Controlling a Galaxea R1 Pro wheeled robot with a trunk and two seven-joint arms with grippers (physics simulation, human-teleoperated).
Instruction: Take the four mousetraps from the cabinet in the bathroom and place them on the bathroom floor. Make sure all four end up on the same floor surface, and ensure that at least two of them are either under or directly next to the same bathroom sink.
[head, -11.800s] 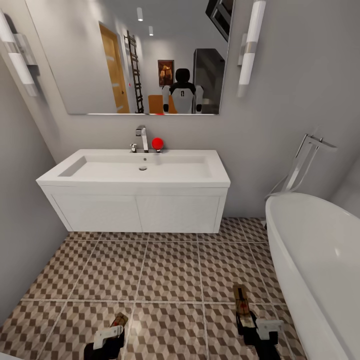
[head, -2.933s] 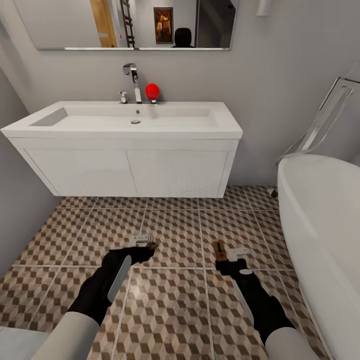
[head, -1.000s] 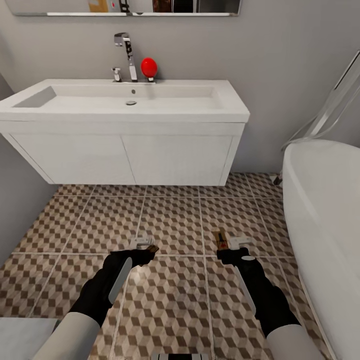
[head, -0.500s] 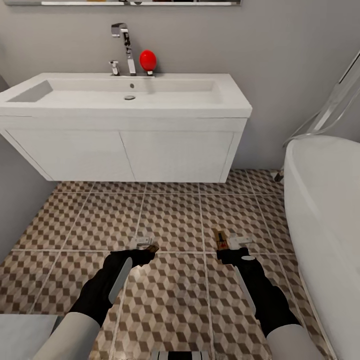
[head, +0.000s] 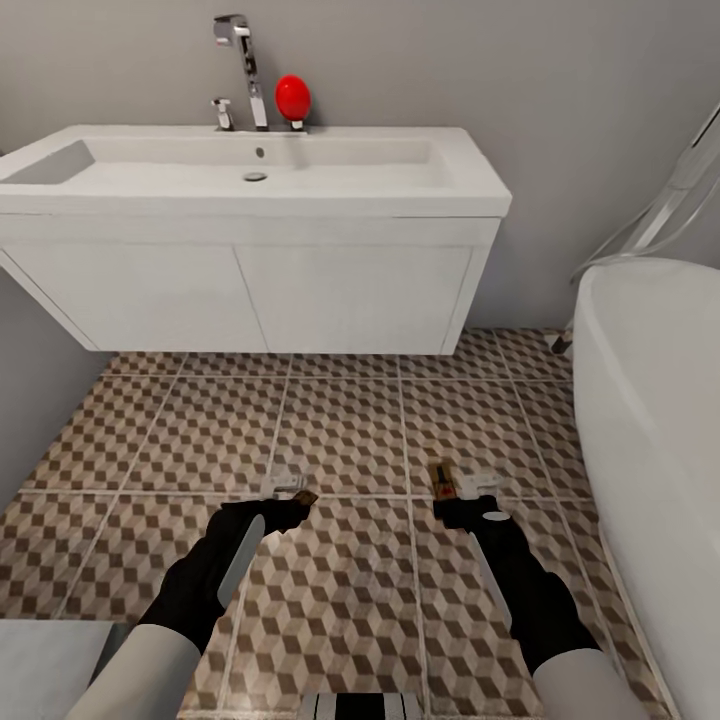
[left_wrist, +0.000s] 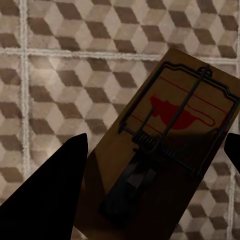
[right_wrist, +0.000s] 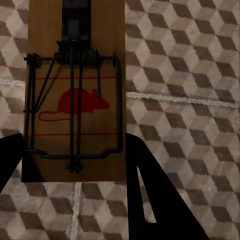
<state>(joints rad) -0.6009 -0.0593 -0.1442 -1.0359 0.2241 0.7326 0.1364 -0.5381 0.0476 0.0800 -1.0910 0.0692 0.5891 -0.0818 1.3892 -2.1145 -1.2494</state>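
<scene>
Two mousetraps are in hand above the bathroom floor (head: 340, 440), in front of the sink (head: 270, 170). My left gripper (head: 293, 497) is shut on one mousetrap (head: 304, 496), a brown board with dark wire and a red mouse print (left_wrist: 175, 140), between dark fingers (left_wrist: 45, 200). My right gripper (head: 447, 497) is shut on the other mousetrap (head: 438, 476), whose board (right_wrist: 75, 100) points toward the sink, held between dark fingers (right_wrist: 155, 200). How high either trap is above the tiles I cannot tell. The cabinet is in view.
The sink's white two-door vanity (head: 250, 290) hangs off the floor with a gap beneath. A chrome tap (head: 240, 60) and a red ball-shaped thing (head: 292, 97) stand on the basin's back edge. A white bathtub (head: 655, 430) fills the right side, and a grey wall (head: 30, 380) closes the left.
The whole picture has shifted: the sink sits higher and slightly larger, and the mirror's edge has left the top. Both grippers keep their mousetraps and their places in the picture.
</scene>
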